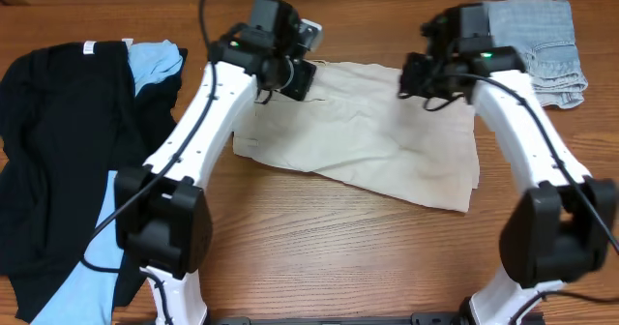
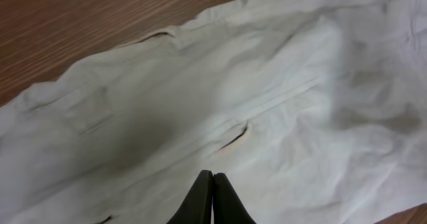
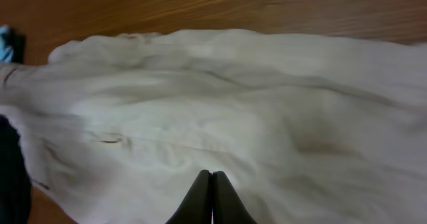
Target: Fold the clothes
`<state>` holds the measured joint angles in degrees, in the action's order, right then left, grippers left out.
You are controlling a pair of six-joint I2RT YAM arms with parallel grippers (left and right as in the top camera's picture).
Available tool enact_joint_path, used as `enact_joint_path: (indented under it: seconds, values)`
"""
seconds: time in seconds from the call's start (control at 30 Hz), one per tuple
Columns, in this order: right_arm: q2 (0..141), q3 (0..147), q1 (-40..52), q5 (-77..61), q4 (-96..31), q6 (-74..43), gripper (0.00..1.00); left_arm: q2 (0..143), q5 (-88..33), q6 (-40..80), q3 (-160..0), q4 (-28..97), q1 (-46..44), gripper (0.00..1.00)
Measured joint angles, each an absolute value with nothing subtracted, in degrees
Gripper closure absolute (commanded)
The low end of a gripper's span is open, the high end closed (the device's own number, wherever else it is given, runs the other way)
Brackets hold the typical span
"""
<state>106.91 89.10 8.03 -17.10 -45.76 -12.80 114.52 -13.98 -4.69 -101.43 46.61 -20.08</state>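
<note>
The beige khaki shorts point(image 1: 368, 141) lie spread flat at the middle of the table, with a pocket slit showing in the left wrist view point(image 2: 233, 139). My left gripper point(image 1: 295, 78) hovers over the shorts' far left part; its fingers point(image 2: 212, 175) are shut with nothing between them. My right gripper point(image 1: 414, 78) hovers over the shorts' far right part; its fingers point(image 3: 211, 175) are also shut and empty. The shorts fill the right wrist view point(image 3: 233, 104). A black garment point(image 1: 58, 122), a light-blue shirt point(image 1: 155, 59) and pale denim shorts point(image 1: 542, 44) lie off to the sides.
The black garment and the light-blue shirt are piled along the table's left side, down to the front edge point(image 1: 87, 267). The denim shorts sit folded at the far right corner. Bare wood table point(image 1: 338, 248) shows in front of the khaki shorts.
</note>
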Motion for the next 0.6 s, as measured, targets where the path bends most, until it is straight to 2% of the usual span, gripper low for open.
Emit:
enact_joint_path:
  seconds: [0.3, 0.6]
  values:
    - [117.03, 89.10, 15.57, -20.43, -35.64, -20.93, 0.96, 120.51, -14.37, -0.78, -101.43, 42.48, -22.79, 0.96]
    - [121.69, 89.08, 17.58, -21.45, -26.15, -28.86, 0.96, 123.83, -14.33, 6.42, -101.43, 32.51, -22.81, 0.96]
